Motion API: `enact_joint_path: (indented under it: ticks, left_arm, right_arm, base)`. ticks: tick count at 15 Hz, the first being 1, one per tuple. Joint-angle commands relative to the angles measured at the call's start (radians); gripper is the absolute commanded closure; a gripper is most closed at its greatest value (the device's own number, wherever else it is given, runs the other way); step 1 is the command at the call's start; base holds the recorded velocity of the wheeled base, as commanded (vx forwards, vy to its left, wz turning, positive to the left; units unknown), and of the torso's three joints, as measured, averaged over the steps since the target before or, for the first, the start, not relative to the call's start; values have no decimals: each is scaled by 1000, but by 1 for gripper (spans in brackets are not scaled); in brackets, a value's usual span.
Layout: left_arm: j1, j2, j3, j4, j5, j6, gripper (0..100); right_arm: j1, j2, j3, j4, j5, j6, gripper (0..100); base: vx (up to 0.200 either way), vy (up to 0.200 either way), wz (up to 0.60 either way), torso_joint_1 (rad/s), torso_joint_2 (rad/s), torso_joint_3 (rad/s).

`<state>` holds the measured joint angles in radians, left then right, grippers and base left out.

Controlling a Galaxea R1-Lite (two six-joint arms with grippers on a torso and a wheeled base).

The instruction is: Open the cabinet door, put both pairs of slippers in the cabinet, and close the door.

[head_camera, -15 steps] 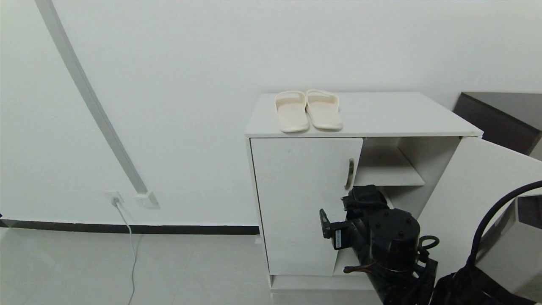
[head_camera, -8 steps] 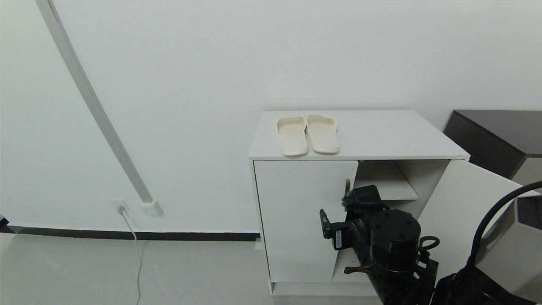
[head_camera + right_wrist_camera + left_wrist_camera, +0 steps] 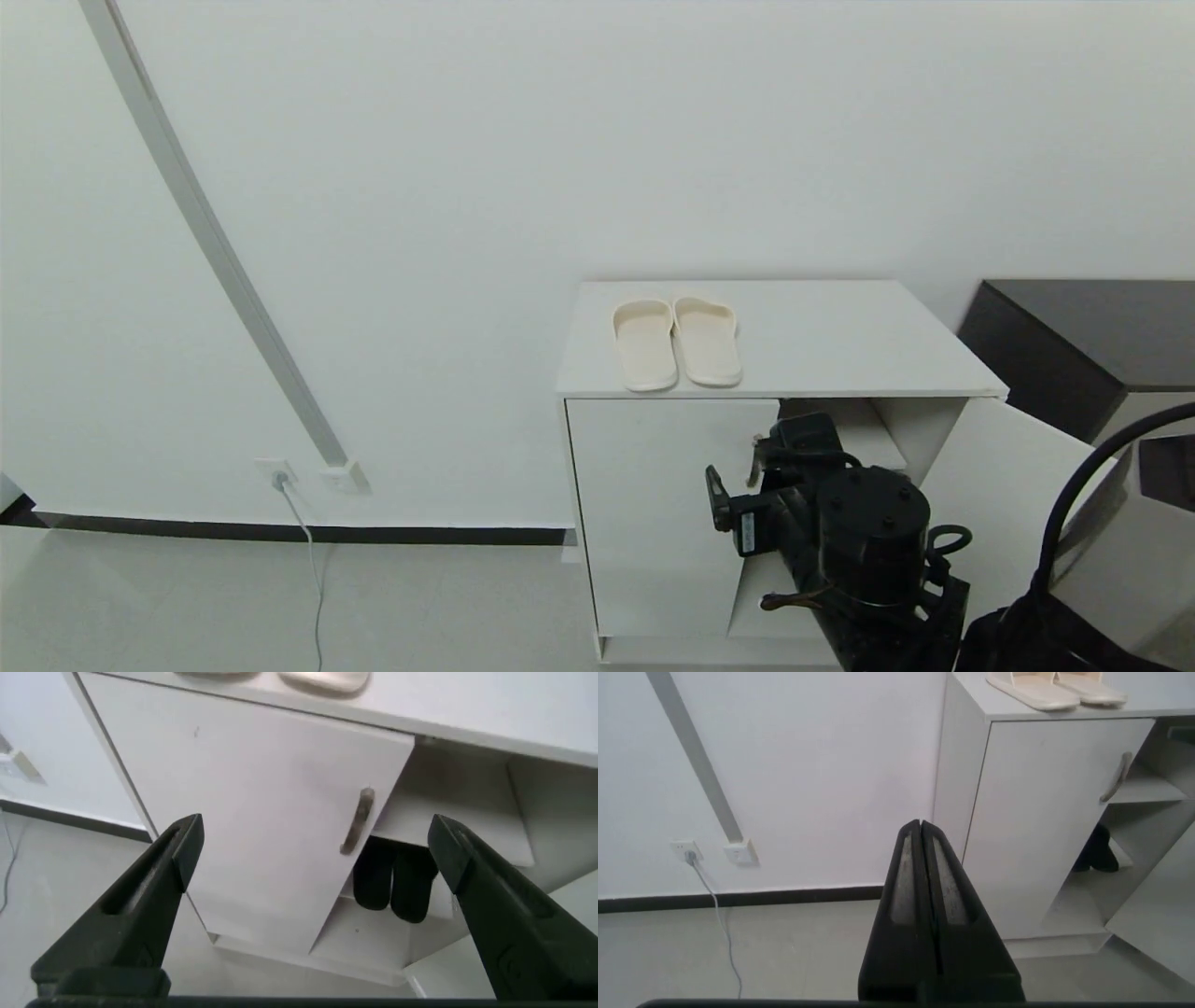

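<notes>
A cream pair of slippers (image 3: 677, 343) lies side by side on top of the white cabinet (image 3: 840, 336), also seen as the cream pair (image 3: 1055, 686). A black pair of slippers (image 3: 392, 879) stands inside on a lower shelf, behind the edge of the shut left door (image 3: 252, 821) with its handle (image 3: 355, 821). The right door (image 3: 1008, 504) stands swung open. My right gripper (image 3: 313, 845) is open and empty, facing the handle from a short distance. My left gripper (image 3: 922, 831) is shut with nothing in it, off to the cabinet's left.
A dark low cabinet (image 3: 1083, 345) stands to the right of the white one. On the wall to the left are a slanted grey cable duct (image 3: 205, 233) and a socket with a cord (image 3: 280, 474) running to the floor. The tiled floor (image 3: 280, 607) lies open at left.
The whole head picture has shifted: the cabinet now sits lower and smaller, so the camera has moved. The slippers and doors stand as before.
</notes>
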<state>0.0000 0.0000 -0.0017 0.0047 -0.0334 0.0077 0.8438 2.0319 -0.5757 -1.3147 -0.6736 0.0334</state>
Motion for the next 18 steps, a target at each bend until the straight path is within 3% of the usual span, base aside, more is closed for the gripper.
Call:
enact_joint_path:
  ticks: [1,5,7,10,12,14,18]
  left_arm:
    - [0,2,0,0,0,0,100]
    - [0,2,0,0,0,0,100]
    - [0,2,0,0,0,2,100]
    - [0,2,0,0,0,2,100]
    - [0,2,0,0,0,2,100]
    - [0,2,0,0,0,2,100]
    - [0,2,0,0,0,2,100]
  right_arm:
    - [4,10,1,-9,6,-6,0]
    - [0,56,-47,-61,80,-4,0]
    - [-34,25,-190,109,80,3,0]
    - [-28,-53,-421,520,86,131,0]
    - [-19,-78,-546,710,91,194,0]
    - [-9,-88,-582,775,91,223,0]
    - [-6,-85,-564,772,92,227,0]
  base:
    - [0,0,0,183,-413,-227]
    - [0,0,0,171,-380,-209]
    - [0,0,0,122,-249,-134]
    - [0,0,0,9,-17,-11]
    - [0,0,0,0,0,0]
    - [0,0,0,0,0,0]
    - [0,0,0,0,0,0]
